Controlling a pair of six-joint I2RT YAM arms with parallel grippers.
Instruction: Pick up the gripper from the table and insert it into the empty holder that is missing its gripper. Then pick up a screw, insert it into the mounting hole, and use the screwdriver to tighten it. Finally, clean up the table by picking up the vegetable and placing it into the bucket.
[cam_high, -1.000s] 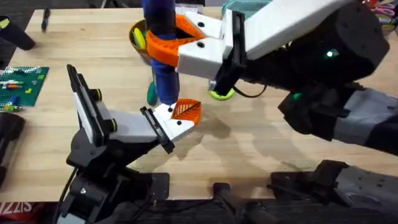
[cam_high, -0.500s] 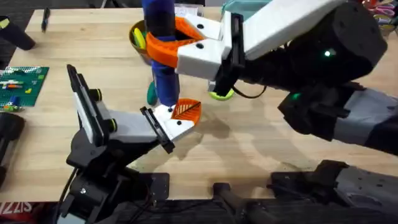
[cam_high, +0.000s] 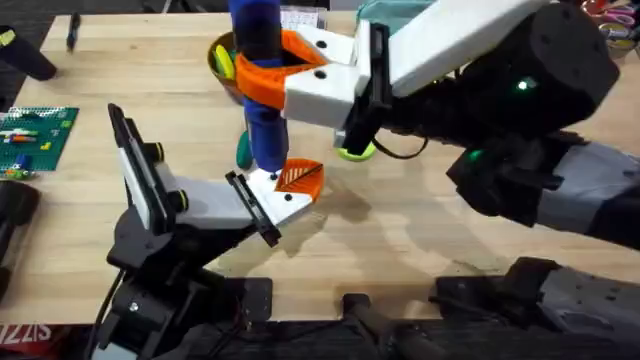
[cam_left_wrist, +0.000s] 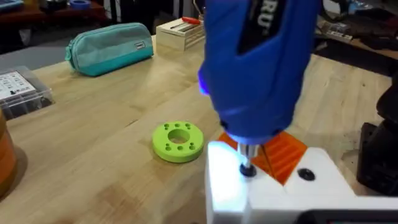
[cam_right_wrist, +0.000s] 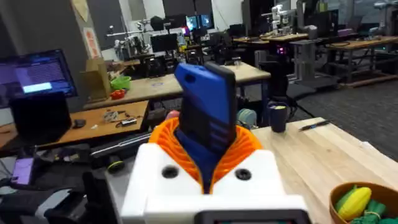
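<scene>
Pinching the stiff, heavy-looking screwdriver (cam_high: 262, 90) mid-barrel, my right pincer (cam_high: 275, 72) keeps it upright; left pincer's state: cannot tell.

The screwdriver (cam_left_wrist: 258, 68) carries white lettering on a dark panel of its blue body, cut off at the edge; the letters "RU" can be made out. A red strip (cam_high: 22, 331) at the table's near edge shows partial upside-down white letters, not legible.

Screwdriver (cam_high: 262, 80): top cut off by overhead edge. Bowl (cam_high: 222, 62): largely hidden behind screwdriver and right gripper (cam_high: 275, 75).
</scene>
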